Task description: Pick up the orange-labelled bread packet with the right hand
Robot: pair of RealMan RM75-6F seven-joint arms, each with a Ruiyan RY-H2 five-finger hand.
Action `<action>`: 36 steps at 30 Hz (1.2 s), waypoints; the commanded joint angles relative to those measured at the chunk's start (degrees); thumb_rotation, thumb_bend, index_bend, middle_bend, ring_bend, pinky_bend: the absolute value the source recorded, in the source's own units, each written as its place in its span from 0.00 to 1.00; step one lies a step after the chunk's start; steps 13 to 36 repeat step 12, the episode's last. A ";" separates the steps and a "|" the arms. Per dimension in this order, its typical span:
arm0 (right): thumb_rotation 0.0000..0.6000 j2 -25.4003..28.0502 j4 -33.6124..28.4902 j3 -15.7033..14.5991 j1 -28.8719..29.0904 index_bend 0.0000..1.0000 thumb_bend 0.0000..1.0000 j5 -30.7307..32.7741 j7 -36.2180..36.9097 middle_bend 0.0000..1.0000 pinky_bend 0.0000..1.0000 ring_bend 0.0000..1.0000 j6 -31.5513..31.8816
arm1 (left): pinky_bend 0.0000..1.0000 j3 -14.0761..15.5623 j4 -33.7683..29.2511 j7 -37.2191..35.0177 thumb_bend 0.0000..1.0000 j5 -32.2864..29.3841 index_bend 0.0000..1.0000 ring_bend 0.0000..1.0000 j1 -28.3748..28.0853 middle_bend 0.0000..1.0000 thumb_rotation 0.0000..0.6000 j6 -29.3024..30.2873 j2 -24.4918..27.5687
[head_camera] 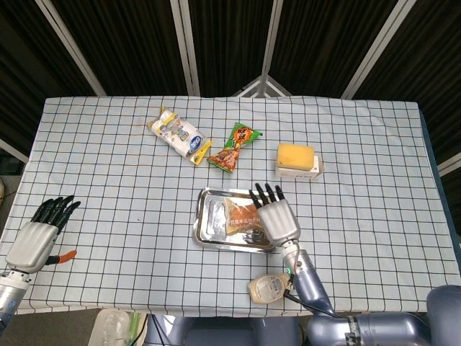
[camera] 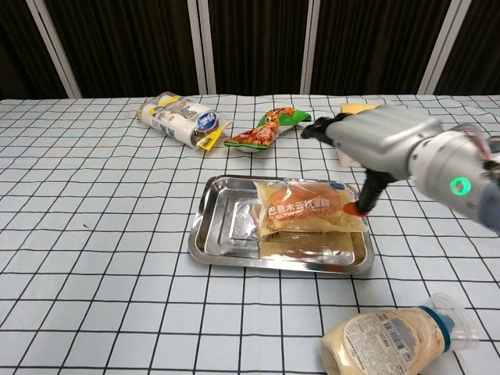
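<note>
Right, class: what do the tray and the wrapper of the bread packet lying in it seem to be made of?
The tray looks like polished metal, probably stainless steel: silver, with mirror-like reflections on its floor and a bright rolled rim. The bread packet wrapper seems to be thin clear plastic film: glossy, crinkled, with the bun showing through around its orange label.

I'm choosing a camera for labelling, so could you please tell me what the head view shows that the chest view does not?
Only the head view shows the left hand, fingers apart, holding nothing, at the table's left edge. Only the chest view shows the right hand from the side, fingers spread, above the bread packet. Both show the packet lying in the tray, the mayonnaise bottle, the sponge and two snack packets.
</note>
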 commanded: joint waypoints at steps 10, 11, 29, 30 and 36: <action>1.00 19.80 10.07 -16.93 -25.79 0.00 0.30 -27.24 39.72 0.00 0.00 0.00 22.24 | 0.00 1.30 -1.33 3.00 0.06 3.32 0.00 0.00 1.40 0.00 1.00 3.20 -0.22; 1.00 19.82 12.36 -17.15 -27.33 0.00 0.30 -27.86 43.15 0.00 0.00 0.00 23.37 | 0.00 1.45 -1.42 3.42 0.06 3.45 0.00 0.00 1.44 0.00 1.00 3.10 -0.36; 1.00 20.48 13.51 -17.67 -28.11 0.00 0.30 -28.32 45.17 0.00 0.00 0.00 23.10 | 0.00 1.50 -1.55 3.62 0.06 3.46 0.00 0.00 1.38 0.00 1.00 2.91 -0.47; 1.00 20.48 13.51 -17.67 -28.11 0.00 0.30 -28.32 45.17 0.00 0.00 0.00 23.10 | 0.00 1.50 -1.55 3.62 0.06 3.46 0.00 0.00 1.38 0.00 1.00 2.91 -0.47; 1.00 20.48 13.51 -17.67 -28.11 0.00 0.30 -28.32 45.17 0.00 0.00 0.00 23.10 | 0.00 1.50 -1.55 3.62 0.06 3.46 0.00 0.00 1.38 0.00 1.00 2.91 -0.47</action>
